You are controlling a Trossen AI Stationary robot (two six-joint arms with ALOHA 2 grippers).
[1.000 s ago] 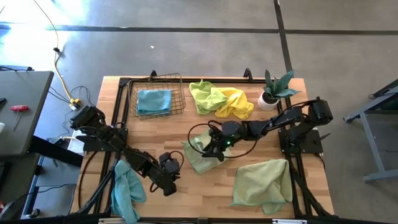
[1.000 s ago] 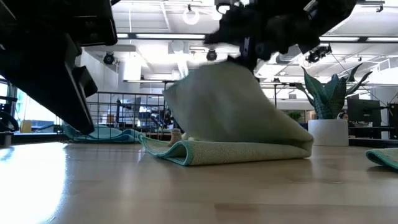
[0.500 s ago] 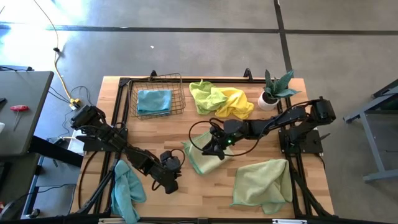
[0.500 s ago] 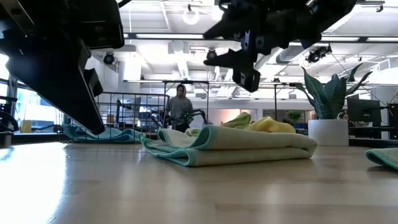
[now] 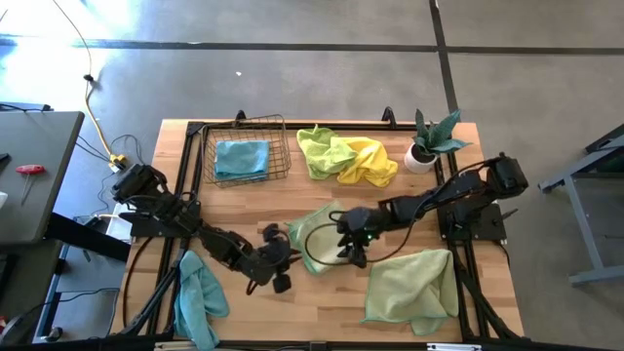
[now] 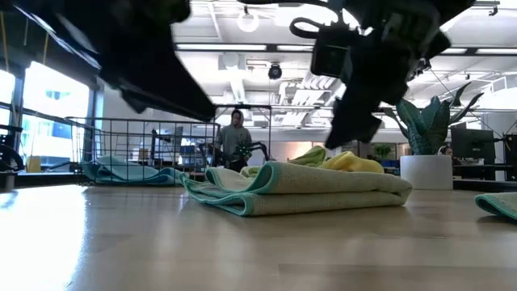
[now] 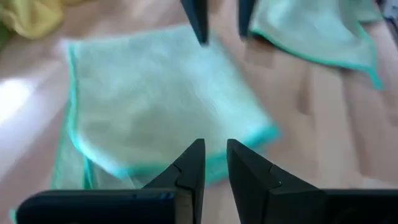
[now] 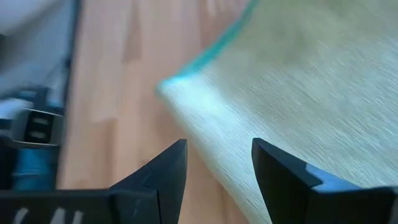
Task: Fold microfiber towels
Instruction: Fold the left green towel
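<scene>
A pale sage towel (image 5: 314, 226) with a teal hem lies folded over on itself in the middle of the table, flat in the low view (image 6: 299, 190). My right gripper (image 8: 217, 149) hovers open over the towel's near right edge (image 5: 349, 258), touching nothing. My left gripper (image 7: 214, 149) stands just left of the towel (image 5: 281, 273) and points at it. Its fingers show a narrow gap with nothing between them. A second pale green towel (image 5: 411, 285) lies spread flat at the near right.
A wire basket (image 5: 283, 146) at the far left holds a folded teal towel (image 5: 241, 158). A lime and a yellow towel (image 5: 346, 158) lie heaped at the far middle, beside a potted plant (image 5: 427, 146). Another teal towel (image 5: 198, 297) hangs over the near left edge.
The sage towel's raised half has dropped flat onto its lower half, so the towel now lies folded. My right gripper has gone down and toward the near right, over the towel's edge. My left gripper has swung toward the right, closer to the towel.
</scene>
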